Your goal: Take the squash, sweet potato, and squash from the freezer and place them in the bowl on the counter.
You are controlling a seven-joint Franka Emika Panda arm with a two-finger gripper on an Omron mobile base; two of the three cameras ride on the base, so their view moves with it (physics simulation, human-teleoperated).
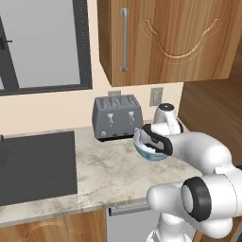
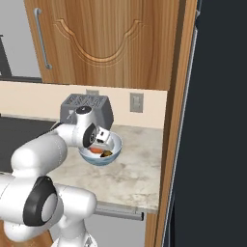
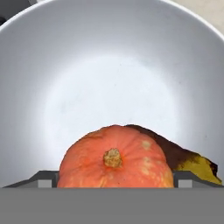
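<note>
Low in the middle of the hand view sits an orange squash (image 3: 114, 162), stem up, on the white inside of the bowl (image 3: 109, 65). Behind it at the lower right lies a dark brown and yellow vegetable (image 3: 192, 164); I cannot tell if it is the second squash or the sweet potato. The two fingertips (image 3: 43, 179) stand at both sides of the orange squash, wide apart, and I judge that they do not clamp it: the gripper (image 3: 114, 181) is open, as after a release.

At the centre of the right base view the gripper (image 2: 102, 140) hangs just over the bowl (image 2: 91, 157), which stands on the counter (image 2: 135, 173) in front of the toaster (image 2: 87, 108). The dark freezer (image 2: 217, 120) fills the right edge. Only two vegetables are visible in the bowl, so probably one more is to fetch.
</note>
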